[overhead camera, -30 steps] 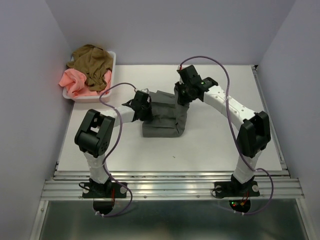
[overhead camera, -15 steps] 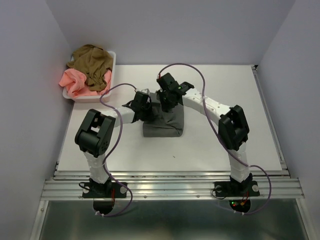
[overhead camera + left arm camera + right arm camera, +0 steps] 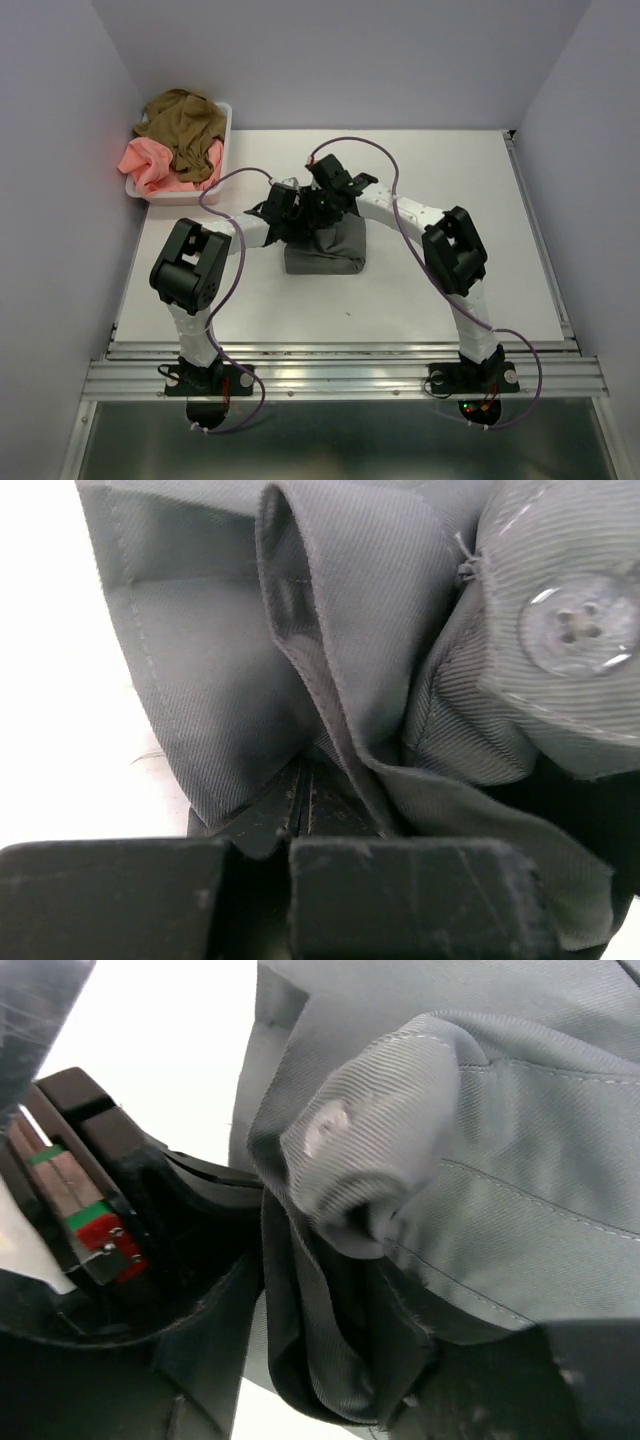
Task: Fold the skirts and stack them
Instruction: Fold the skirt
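Note:
The grey skirt (image 3: pixel 330 252) lies folded hand-sized in the middle of the table, and both grippers meet at its far left corner. My left gripper (image 3: pixel 290 215) is shut, its tips (image 3: pixel 305 780) buried under a fold of the grey cloth (image 3: pixel 210 680) beside a button (image 3: pixel 575 625). My right gripper (image 3: pixel 322 207) sits on top of the fold. Its jaws stand apart with a loose roll of the grey skirt (image 3: pixel 520 1190) between them (image 3: pixel 370 1380). The olive-brown skirt (image 3: pixel 185 125) and the salmon-pink skirt (image 3: pixel 148 165) lie crumpled in the basket.
The white basket (image 3: pixel 224 150) stands at the table's far left corner. Purple cables loop over both arms. The left arm's black body (image 3: pixel 100 1210) is very close beside my right gripper. Pale walls enclose the table on the left, back and right.
My right arm swept left across the grey skirt, carrying its right part over into a narrower fold, and its jaws have now parted. The left arm stayed where it was.

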Available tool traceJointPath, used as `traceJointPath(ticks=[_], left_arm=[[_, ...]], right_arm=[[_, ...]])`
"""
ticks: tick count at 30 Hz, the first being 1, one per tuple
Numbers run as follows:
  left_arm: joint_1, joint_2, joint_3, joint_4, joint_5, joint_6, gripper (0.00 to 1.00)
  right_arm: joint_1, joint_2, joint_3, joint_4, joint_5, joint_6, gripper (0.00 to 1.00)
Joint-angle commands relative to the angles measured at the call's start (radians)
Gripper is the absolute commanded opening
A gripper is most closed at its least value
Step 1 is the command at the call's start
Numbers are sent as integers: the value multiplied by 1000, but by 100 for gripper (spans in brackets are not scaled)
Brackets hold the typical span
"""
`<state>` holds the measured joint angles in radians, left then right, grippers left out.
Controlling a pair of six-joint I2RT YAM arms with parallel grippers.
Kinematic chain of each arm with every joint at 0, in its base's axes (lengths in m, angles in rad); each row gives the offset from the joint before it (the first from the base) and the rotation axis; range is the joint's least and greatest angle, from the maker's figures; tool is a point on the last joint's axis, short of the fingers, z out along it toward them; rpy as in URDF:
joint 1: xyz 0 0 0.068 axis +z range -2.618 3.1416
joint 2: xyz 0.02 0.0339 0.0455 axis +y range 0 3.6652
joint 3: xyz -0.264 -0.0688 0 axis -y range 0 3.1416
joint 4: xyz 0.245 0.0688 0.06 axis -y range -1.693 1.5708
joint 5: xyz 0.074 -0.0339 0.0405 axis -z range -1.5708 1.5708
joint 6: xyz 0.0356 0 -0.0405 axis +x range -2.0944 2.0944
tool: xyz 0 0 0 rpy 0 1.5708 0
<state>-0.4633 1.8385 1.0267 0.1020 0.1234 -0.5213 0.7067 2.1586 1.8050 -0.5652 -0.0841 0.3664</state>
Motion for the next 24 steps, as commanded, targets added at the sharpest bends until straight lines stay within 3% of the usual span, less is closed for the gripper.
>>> traceJointPath(ticks=[1,11,17,19,21,24], left_arm=[[-5,-31,-20,-15,-10,-6,0],[-5,-47,-16,-16,-31,-8,0],[-5,-50,-11,-18,-34,-8,0],[-3,-58,-13,-19,-41,-8,0],[-5,-64,-13,-22,-44,-6,0],[-5,-81,-7,-38,-54,-5,0]], right_arm=[[5,-28,4,73,-55,-4,56],[5,-232,-32,70,-78,-76,72],[5,-338,-56,70,-11,-96,73],[5,-355,-79,70,78,-103,68],[-4,-361,-93,67,153,-98,51],[-36,-364,-121,67,193,-81,37]])
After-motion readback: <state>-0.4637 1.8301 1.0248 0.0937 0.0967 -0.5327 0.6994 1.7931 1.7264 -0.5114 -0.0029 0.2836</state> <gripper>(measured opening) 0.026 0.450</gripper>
